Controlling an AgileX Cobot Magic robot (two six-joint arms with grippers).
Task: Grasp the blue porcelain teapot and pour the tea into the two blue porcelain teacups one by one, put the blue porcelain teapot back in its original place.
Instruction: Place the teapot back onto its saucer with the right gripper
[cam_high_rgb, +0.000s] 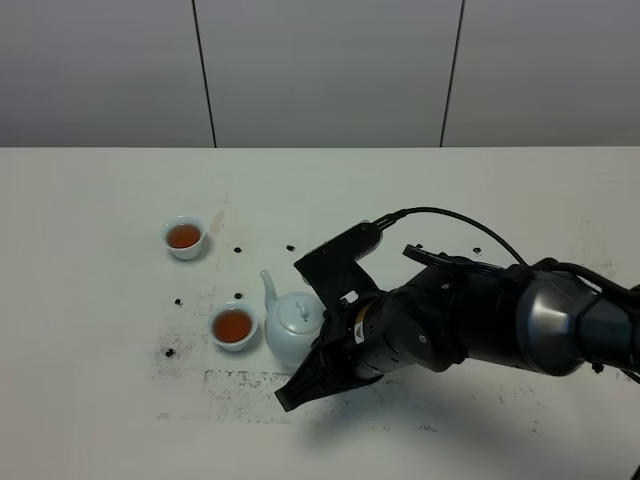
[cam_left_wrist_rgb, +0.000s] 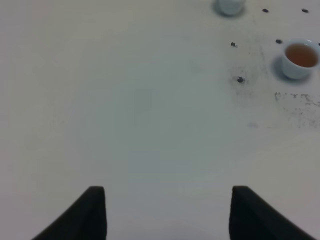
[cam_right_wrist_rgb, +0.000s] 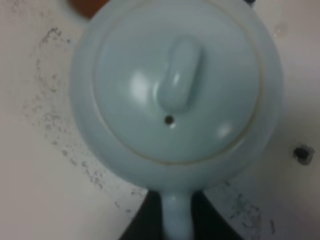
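Observation:
The blue porcelain teapot stands upright on the white table, lid on, spout pointing to the far left. My right gripper is at its handle side. In the right wrist view the teapot fills the frame from above, and the right gripper has a black finger pressed against each side of the loop handle. Two blue porcelain teacups hold reddish-brown tea: one just left of the teapot, one farther back left. My left gripper is open and empty over bare table; the near cup shows there.
Small black specks and dark smudges lie on the white table around the cups and in front of the teapot. A black cable arcs over the right arm. A grey panelled wall stands behind the table.

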